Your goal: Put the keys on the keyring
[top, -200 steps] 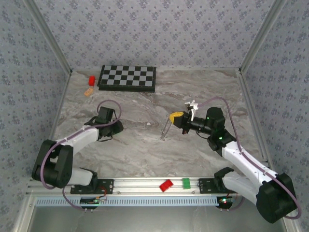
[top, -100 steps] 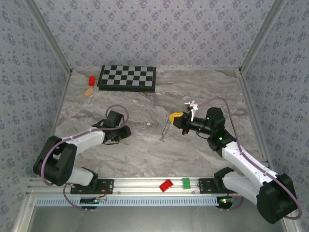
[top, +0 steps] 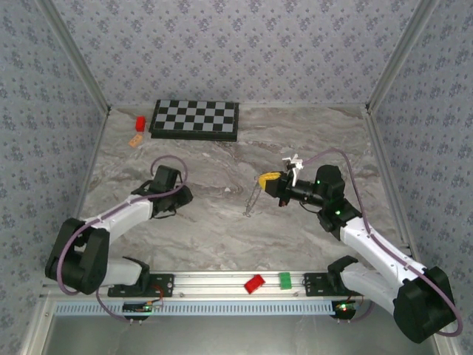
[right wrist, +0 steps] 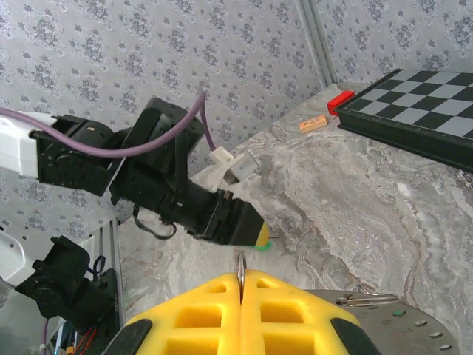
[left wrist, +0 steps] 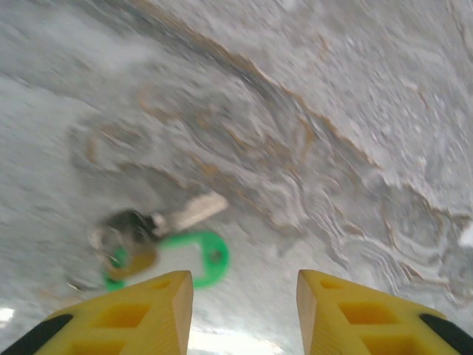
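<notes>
Top external has the left gripper (top: 179, 196) poking right, then backing off again, so no grab yet. Its ribbed yellow jaws hang parted and empty. The keys (left wrist: 159, 248), with a black head, a glossy green plastic tag and a short silvery blade, lie on the marbled table (left wrist: 332, 111), lower left of the wrist frame. Right of centre, the right gripper (top: 270, 180) hasn't budged and is clenched on the thin grey metal keyring (right wrist: 241, 262).

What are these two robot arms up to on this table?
The right gripper is clamped shut on a thin grey metal keyring, gripping it edge-on between its yellow fingers. The left gripper hangs open just above the small keys with a black head and a green plastic tag, which lie on the marble table, not yet picked up. No key is on the ring so far.
</notes>
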`<state>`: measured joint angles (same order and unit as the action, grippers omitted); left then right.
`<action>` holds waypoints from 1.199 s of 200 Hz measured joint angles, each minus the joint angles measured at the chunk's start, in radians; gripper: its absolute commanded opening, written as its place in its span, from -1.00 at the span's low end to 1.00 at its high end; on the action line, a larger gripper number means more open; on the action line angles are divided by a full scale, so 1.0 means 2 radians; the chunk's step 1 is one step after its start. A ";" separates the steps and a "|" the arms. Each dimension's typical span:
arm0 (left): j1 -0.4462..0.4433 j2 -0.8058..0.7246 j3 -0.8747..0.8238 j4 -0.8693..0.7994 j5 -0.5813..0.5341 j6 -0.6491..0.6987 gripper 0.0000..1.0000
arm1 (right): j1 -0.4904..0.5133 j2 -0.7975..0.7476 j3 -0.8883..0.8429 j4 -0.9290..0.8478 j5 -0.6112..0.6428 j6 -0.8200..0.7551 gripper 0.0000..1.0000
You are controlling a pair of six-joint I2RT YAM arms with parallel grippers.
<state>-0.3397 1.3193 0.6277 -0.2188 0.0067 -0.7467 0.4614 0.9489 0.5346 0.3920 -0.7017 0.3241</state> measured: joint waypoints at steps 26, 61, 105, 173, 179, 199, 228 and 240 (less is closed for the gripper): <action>0.023 0.015 0.002 -0.001 0.002 0.019 -0.18 | 0.001 0.000 0.000 0.000 0.000 0.000 -1.00; 0.023 0.047 0.002 0.005 0.025 0.021 -0.18 | 0.001 0.000 0.000 0.000 0.000 0.000 -1.00; -0.011 0.048 -0.003 0.024 0.039 -0.002 -0.18 | 0.002 0.000 0.000 0.000 0.000 0.000 -1.00; -0.134 0.052 -0.017 0.079 0.033 -0.106 -0.14 | 0.004 0.000 0.000 0.000 0.000 0.000 -1.00; -0.144 0.053 -0.015 0.079 0.031 -0.112 -0.13 | 0.005 0.000 0.000 0.000 0.000 0.000 -1.00; -0.159 0.054 -0.002 0.066 0.027 -0.117 -0.08 | 0.006 0.000 0.000 0.000 0.000 0.000 -1.00; -0.157 0.044 0.029 0.020 0.010 -0.093 -0.07 | 0.006 0.000 0.000 0.000 0.001 0.000 -1.00; -0.153 0.031 0.037 0.003 0.003 -0.073 -0.08 | 0.006 0.000 0.000 0.000 0.002 0.000 -1.00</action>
<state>-0.6460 1.3804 0.7010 -0.2119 0.0135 -0.8932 0.4740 0.9497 0.5346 0.3920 -0.6979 0.3237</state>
